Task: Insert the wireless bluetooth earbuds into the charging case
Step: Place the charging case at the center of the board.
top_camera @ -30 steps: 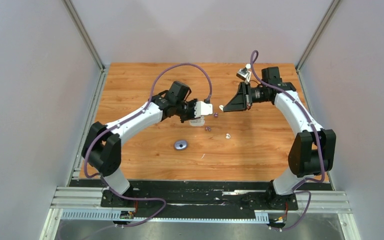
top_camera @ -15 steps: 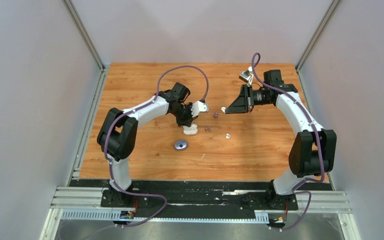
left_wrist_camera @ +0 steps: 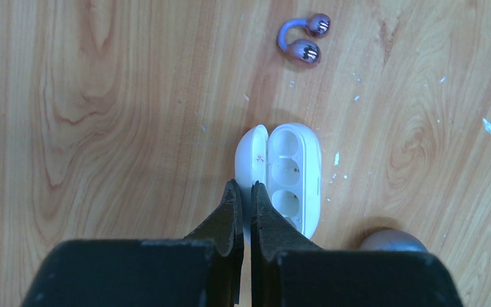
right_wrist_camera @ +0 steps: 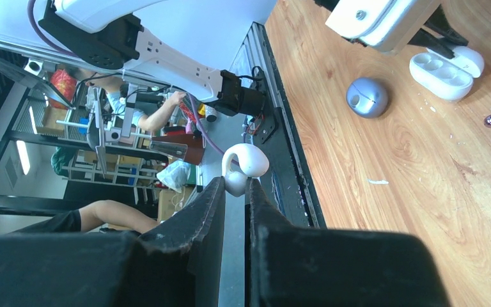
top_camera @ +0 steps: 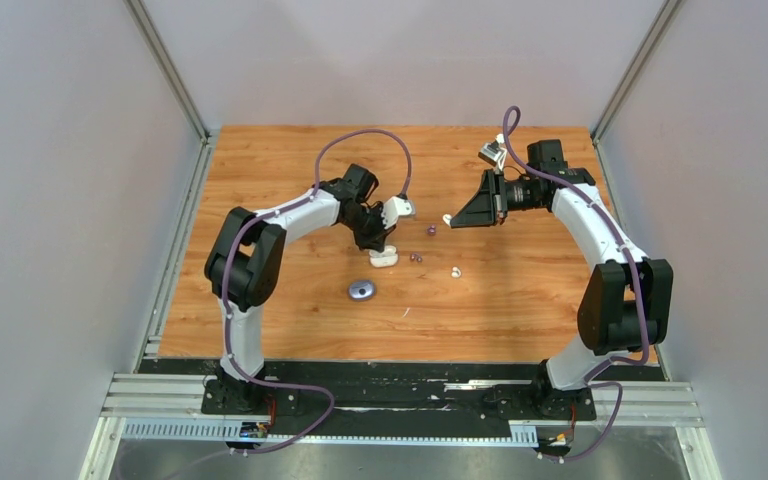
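L pincer (left_wrist_camera: pixel 243 187) moved down, at wht case (left_wrist_camera: pixel 296 171).

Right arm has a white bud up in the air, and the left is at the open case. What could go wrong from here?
1. The right gripper pinches the white bud only by one end, so it may slip or twist.
2. The left gripper, jaws shut, sits right at the open white case. A nudge might slide it or close it.

On the desk (left_wrist_camera: pixel 102 128), an open charging case (left_wrist_camera: pixel 288 179) lies just ahead of the left end effector (left_wrist_camera: pixel 243 188), perhaps touching it, one earbud (left_wrist_camera: pixel 303 41) farther ahead; another earbud (right_wrist_camera: pixel 249 160) sits in the right end effector (right_wrist_camera: pixel 233 185).
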